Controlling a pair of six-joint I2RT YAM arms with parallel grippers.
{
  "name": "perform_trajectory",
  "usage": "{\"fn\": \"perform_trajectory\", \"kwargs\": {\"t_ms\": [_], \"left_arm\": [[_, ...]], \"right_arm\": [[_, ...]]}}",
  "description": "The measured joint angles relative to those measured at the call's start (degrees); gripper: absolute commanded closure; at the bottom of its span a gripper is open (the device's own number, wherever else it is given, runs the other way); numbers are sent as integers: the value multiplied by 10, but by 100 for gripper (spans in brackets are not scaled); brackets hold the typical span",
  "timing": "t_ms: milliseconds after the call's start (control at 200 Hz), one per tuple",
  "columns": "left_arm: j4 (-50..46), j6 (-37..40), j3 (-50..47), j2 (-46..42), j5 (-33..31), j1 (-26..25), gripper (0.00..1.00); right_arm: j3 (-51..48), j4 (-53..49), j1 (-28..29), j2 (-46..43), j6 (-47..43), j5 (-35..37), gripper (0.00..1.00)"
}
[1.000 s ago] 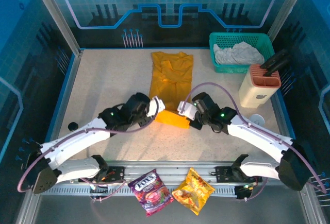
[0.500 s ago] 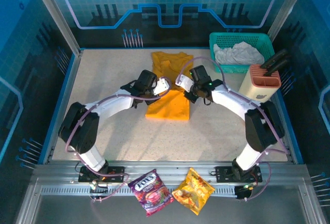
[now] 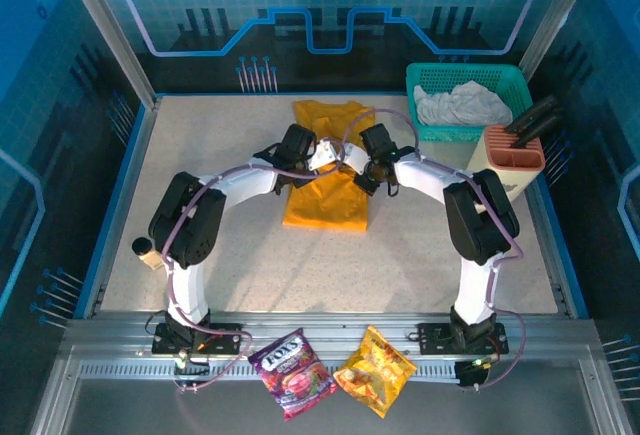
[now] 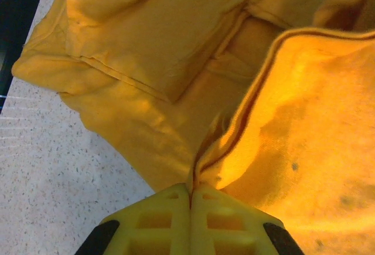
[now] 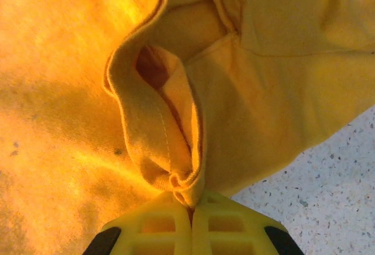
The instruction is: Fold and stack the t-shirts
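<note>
Pinched fully closed on the golden-orange t-shirt [image 4: 146, 44] with the left gripper [image 4: 190, 195], a stitched hem edge trapped between the yellow fingers. Likewise closed with the right gripper [image 5: 191, 208], on a bunched roll of the same hem. Held side by side above the shirt's middle, with the lifted lower part doubled over the rest on the speckled table [image 3: 200, 135].

Against a second ago: carried from the near hem, away from the arm bases, toward the collar end; arms arched up with elbows raised instead of lying low and spread wide; shirt shortened from a long strip to a doubled rectangle. Against half a second ago: pushed a little farther and drawn closer together.

Farther out, at the far right: whitish-grey t-shirt [image 3: 460, 105] heaped in the green basket [image 3: 465, 68], next to a cream holder [image 3: 500, 175]. On the near rail [image 3: 330, 327]: a purple packet [image 3: 292, 372] seemingly printed "FOX'S", and beside it an orange snack packet [image 3: 375, 370] with print too small to read.
</note>
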Motion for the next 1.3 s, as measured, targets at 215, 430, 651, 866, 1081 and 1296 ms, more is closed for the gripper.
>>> {"fn": "perform_trajectory", "kwargs": {"t_ms": [215,430,651,866,1081,1296], "left_arm": [[-2,-6,23,30,-39,4,82],[0,-28,29,39,-86,6,45],[13,-51,18,0,-111,13,3],[66,-22,-80,-205,8,40,0],[9,140,-160,-358,191,47,1],[-162,285,-188,-355,231,33,1]], "right_arm": [[17,11,0,25,25,23,62],[15,47,-3,23,75,53,41],[-35,89,-9,-72,92,44,36],[-105,104,-11,-229,10,-18,35],[-171,23,-3,-319,-156,-96,34],[-182,-83,40,-286,-255,-120,34]]}}
